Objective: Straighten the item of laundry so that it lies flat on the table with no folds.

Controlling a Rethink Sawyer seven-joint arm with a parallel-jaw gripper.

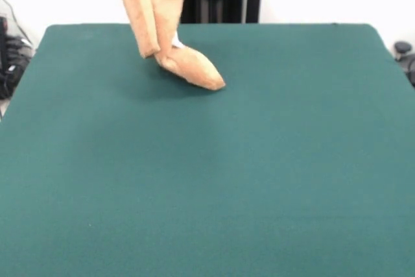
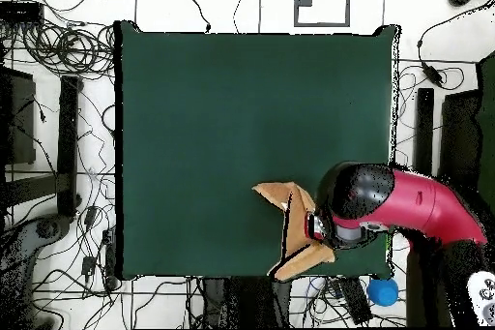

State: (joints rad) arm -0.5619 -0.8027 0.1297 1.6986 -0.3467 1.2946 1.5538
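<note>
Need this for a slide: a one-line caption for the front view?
Tan-orange towel hangs from above the frame, its lower end trailing onto the green table.

Towel top cut off; claw probably hidden overhead.

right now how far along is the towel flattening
Done: the tan-orange terry towel is lifted. In hand: it hangs folded from above, its lower end trailing on the dark green felt table. Left: laying it flat; the pincer itself is hidden.

Tangled black cables sprawl over the white floor — a blue ball too.
</note>
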